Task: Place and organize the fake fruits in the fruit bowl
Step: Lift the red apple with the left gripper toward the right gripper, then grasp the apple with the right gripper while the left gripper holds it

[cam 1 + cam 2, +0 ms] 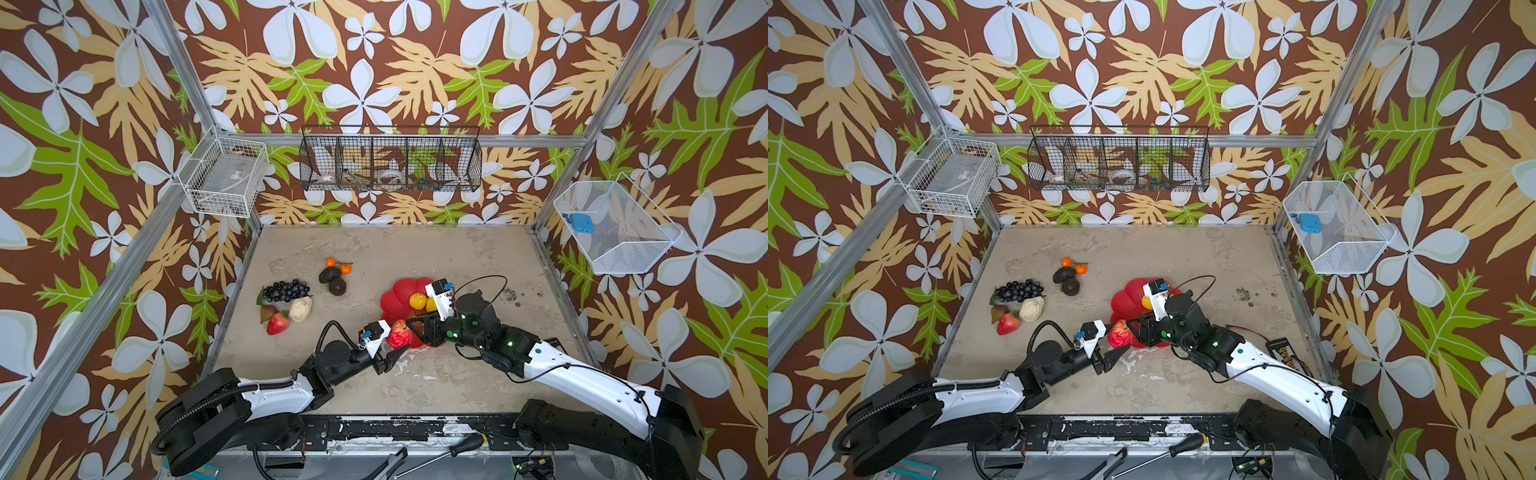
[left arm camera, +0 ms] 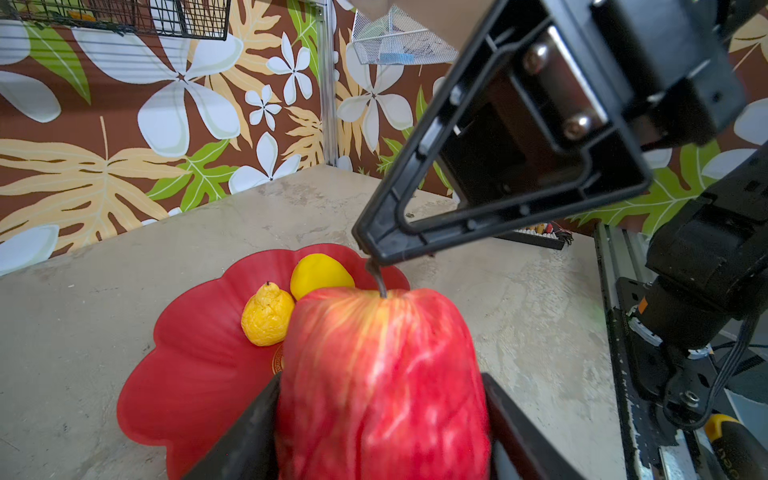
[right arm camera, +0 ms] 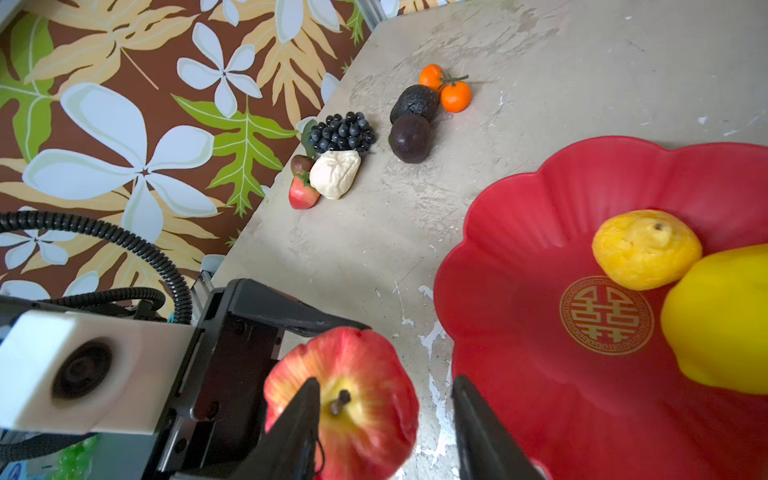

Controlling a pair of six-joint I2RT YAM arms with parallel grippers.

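We see two lemons point(image 3: 646, 254) in the fruit bowl point(image 3: 540, 232), left fingers point(image 2: 249, 424) gripping the apple point(image 2: 382, 374), right fingers point(image 3: 478, 428) open, other fruits point(image 3: 334, 172) waiting on the desk point(image 1: 415, 249).

The fruit bowl point(image 3: 540, 232) was glossy red with a gold emblem point(image 3: 606, 315) at its centre. The apple point(image 2: 382, 386) was red, streaked yellow — the wrinkled lemon point(image 3: 646, 253) orange-yellow, the oranges point(image 3: 455, 97) bright orange, the grapes point(image 3: 343, 132) blue-black. The counter point(image 1: 415, 249) was mottled beige-grey.
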